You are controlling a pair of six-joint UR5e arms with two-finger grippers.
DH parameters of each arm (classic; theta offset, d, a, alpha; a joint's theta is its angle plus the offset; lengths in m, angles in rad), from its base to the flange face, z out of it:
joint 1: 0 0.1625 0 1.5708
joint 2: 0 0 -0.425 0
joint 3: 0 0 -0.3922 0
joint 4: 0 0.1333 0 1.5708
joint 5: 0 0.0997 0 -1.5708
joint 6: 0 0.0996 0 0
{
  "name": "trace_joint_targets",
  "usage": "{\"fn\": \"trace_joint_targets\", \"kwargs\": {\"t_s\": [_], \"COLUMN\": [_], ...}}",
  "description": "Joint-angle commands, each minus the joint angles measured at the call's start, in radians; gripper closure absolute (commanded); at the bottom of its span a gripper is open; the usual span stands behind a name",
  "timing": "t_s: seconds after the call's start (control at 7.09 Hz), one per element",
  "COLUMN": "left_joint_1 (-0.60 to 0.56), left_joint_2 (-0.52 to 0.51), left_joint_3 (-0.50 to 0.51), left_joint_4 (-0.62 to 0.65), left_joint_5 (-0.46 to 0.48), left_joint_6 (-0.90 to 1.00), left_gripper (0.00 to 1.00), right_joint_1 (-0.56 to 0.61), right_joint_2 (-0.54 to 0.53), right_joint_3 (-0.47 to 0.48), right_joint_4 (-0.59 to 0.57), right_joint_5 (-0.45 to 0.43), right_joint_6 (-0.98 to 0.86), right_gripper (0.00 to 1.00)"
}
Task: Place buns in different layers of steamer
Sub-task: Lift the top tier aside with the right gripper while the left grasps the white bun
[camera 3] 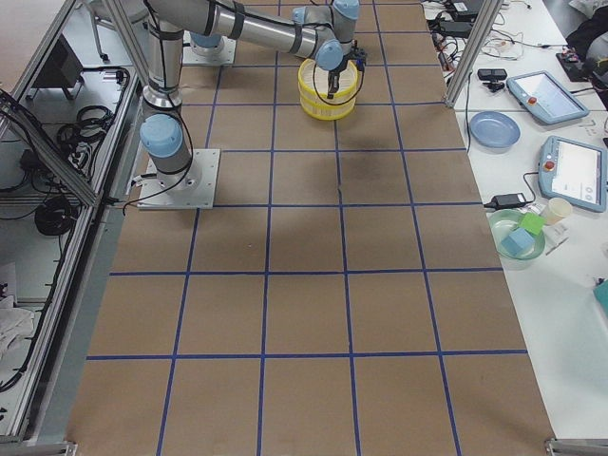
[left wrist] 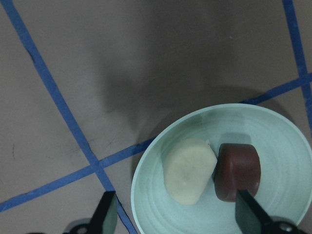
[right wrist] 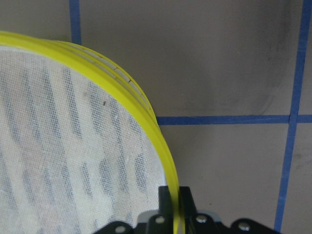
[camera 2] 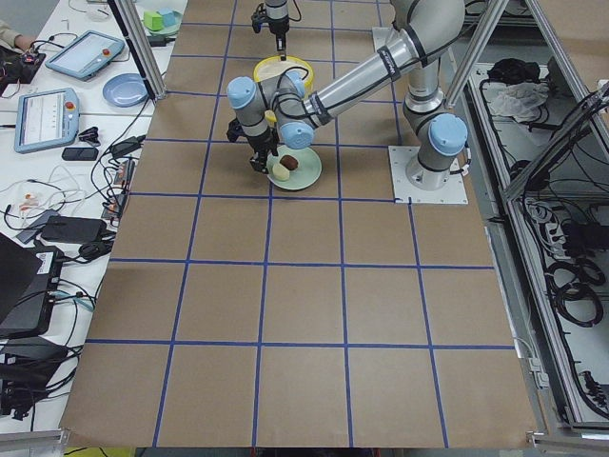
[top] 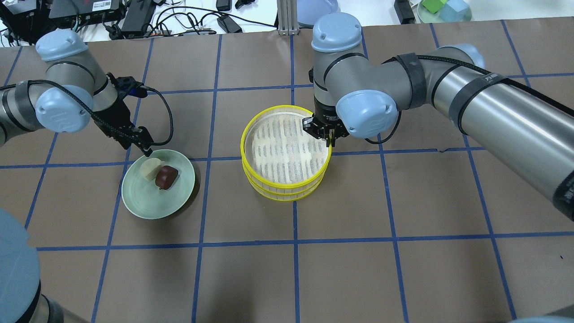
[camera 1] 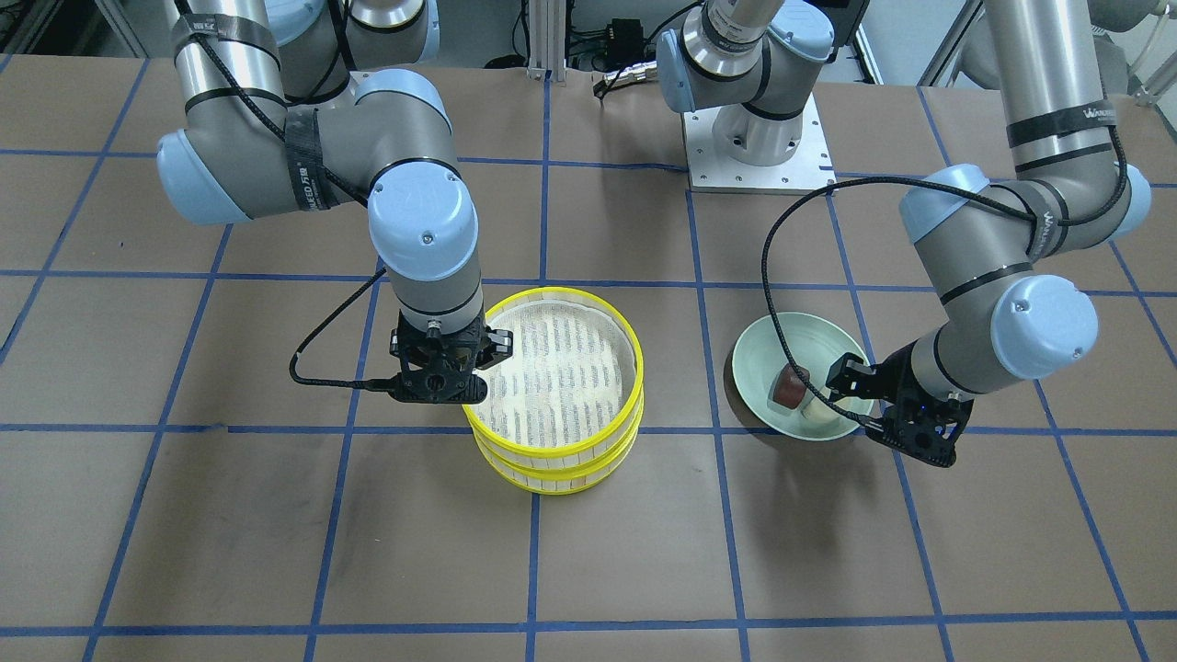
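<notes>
Between the long edges of the worktop (camera 1: 828, 552): right jaws nip rim of upper yellow-rimmed slatted steamer tray (camera 1: 552, 292); best lifted vertically, clear of lower tray (camera 1: 561, 487); left jaws wide over cream-white bun (left wrist: 190, 170) and reddish-brown bun (left wrist: 237, 170) on pale green plate (left wrist: 273, 131).

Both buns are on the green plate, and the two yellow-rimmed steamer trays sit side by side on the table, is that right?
Not quite. The front-facing view shows the steamer trays stacked one on the other, not side by side. The brown bun and the cream bun do lie on the green plate.
</notes>
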Motion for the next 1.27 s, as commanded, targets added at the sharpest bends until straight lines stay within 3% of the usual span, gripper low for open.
{"fn": "trace_joint_targets", "kwargs": {"t_s": [0.0,0.14,0.28,0.42,0.56,0.85,1.13], "left_joint_1": [0.000,0.000,0.000,0.000,0.000,0.000,0.005], "left_joint_2": [-0.035,-0.047,-0.056,-0.057,-0.057,-0.054,-0.024], "left_joint_3": [0.000,-0.002,-0.002,0.000,0.003,0.020,0.062], "left_joint_4": [-0.020,-0.023,-0.055,-0.108,-0.132,-0.132,-0.136], "left_joint_5": [0.005,0.005,0.005,0.008,0.010,0.002,-0.001], "left_joint_6": [0.013,0.015,0.012,0.002,-0.017,-0.015,-0.024], "left_gripper": [0.30,0.35,0.47,0.78,1.00,1.00,1.00], "right_joint_1": [-0.017,-0.046,-0.114,-0.201,-0.270,-0.329,-0.331], "right_joint_2": [-0.026,-0.076,-0.110,-0.117,-0.117,-0.101,-0.103], "right_joint_3": [-0.018,-0.025,-0.025,-0.025,-0.023,-0.019,-0.009], "right_joint_4": [0.055,0.106,0.160,0.194,0.199,0.185,0.182], "right_joint_5": [0.000,0.001,-0.008,-0.073,-0.089,-0.091,-0.091], "right_joint_6": [-0.001,-0.048,-0.187,-0.320,-0.449,-0.570,-0.571], "right_gripper": [1.00,1.00,1.00,1.00,1.00,1.00,1.00]}}
